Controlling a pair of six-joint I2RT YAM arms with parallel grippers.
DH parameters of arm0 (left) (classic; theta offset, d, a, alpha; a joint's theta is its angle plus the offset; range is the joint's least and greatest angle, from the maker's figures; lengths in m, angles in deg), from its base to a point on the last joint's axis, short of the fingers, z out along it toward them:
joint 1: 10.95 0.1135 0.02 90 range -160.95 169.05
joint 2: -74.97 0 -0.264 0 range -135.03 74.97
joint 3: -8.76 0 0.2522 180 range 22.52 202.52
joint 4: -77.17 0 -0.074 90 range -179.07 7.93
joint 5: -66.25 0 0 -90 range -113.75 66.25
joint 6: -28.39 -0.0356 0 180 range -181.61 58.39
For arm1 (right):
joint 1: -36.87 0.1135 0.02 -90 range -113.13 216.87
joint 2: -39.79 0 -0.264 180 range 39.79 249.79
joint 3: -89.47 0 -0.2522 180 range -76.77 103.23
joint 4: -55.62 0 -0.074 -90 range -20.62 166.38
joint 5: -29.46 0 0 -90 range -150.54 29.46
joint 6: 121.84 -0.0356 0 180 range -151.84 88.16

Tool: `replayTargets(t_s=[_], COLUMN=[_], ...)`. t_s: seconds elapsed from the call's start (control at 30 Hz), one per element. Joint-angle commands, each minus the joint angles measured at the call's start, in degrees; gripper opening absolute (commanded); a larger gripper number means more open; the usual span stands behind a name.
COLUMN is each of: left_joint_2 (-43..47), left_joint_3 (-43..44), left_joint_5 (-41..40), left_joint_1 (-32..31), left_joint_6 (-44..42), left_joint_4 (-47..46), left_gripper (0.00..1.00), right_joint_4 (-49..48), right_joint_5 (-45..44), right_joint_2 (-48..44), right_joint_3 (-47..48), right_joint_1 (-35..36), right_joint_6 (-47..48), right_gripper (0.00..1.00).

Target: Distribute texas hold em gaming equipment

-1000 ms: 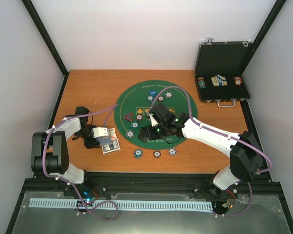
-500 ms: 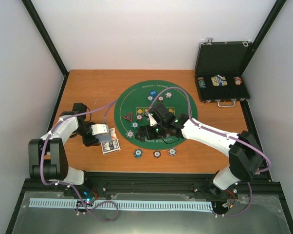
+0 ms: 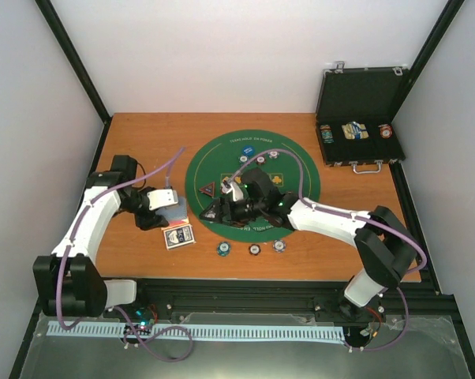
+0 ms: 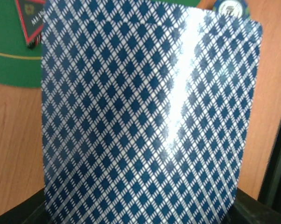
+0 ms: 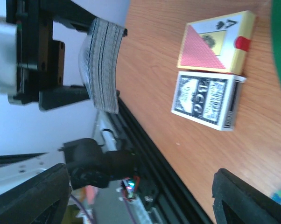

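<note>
My left gripper (image 3: 163,210) is shut on a deck of blue-grey-backed playing cards (image 3: 174,206), held above the wooden table left of the green round mat (image 3: 301,185). The deck's diamond-pattern back (image 4: 145,116) fills the left wrist view. In the right wrist view the deck (image 5: 103,65) shows edge-on, slightly bowed. My right gripper (image 3: 215,212) is open and empty at the mat's left edge, pointing at the deck; its fingers (image 5: 248,196) frame the table edge. The black-and-red triangle marker (image 3: 208,189) lies on the mat. Striped poker chips (image 3: 255,249) lie in a row near the front.
A blue-white card box (image 5: 208,100) and a red-yellow card box (image 5: 215,42) lie on the wood below the deck; the blue one shows in the top view (image 3: 179,235). The black case (image 3: 360,118) stands open at the back right. The black front rail (image 3: 245,288) borders the table.
My left arm has swung its elbow outward and raised the deck slightly toward the mat. My right gripper has moved left from the mat's middle to its left edge, facing the deck.
</note>
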Motion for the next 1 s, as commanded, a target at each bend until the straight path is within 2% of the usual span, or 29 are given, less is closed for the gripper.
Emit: replayTargets(t_s=[0.0, 0.27, 0.6, 0.83, 0.97], left_joint_2=[2.9, 5.0, 5.3, 5.2, 5.3], left_joint_3=[3.9, 4.9, 6.3, 6.1, 6.0], left_joint_5=[4.7, 2.8, 2.0, 1.0, 1.1], left_joint_1=[-2.1, -7.3, -9.3, -10.1, -10.2], left_joint_6=[2.8, 6.2, 7.7, 8.0, 7.9], left_joint_4=[5.5, 6.1, 6.9, 6.4, 6.3], left_gripper=[0.01, 0.01, 0.01, 0.01, 0.01], right_joint_4=[-14.6, -27.8, -28.7, -32.9, -36.6], right_joint_5=[6.5, 8.8, 8.8, 9.1, 9.1], right_joint_2=[2.0, 3.3, 5.8, 8.0, 10.0], right_joint_3=[-1.0, -3.5, -2.4, -1.5, -2.1], right_joint_1=[0.4, 0.6, 1.9, 3.0, 3.2], right_joint_6=[-8.6, -16.5, -17.2, -19.7, -22.9], right_gripper=[0.8, 0.73, 0.68, 0.67, 0.6])
